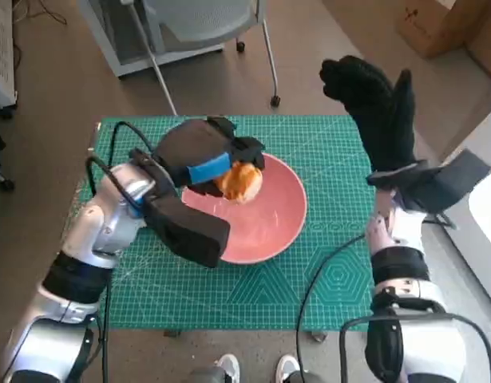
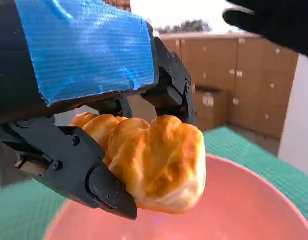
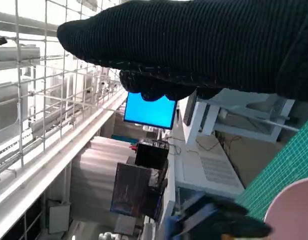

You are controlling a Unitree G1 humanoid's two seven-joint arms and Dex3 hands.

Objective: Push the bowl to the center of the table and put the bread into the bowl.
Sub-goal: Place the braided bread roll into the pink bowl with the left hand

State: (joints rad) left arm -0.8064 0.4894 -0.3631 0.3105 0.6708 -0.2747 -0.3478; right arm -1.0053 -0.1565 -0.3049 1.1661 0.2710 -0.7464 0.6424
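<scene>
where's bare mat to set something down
Free: the mat between the bowl and right forearm, and the near strip below the bowl. Crowded: the bowl's far-left side, where the left hand holds the bread over it.

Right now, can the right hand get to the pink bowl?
Probably yes. The gloved right hand is raised at the table's right edge, holding nothing, and only bare green mat lies between it and the round pink bowl. The left hand holds the golden bread over the bowl's far side.
</scene>
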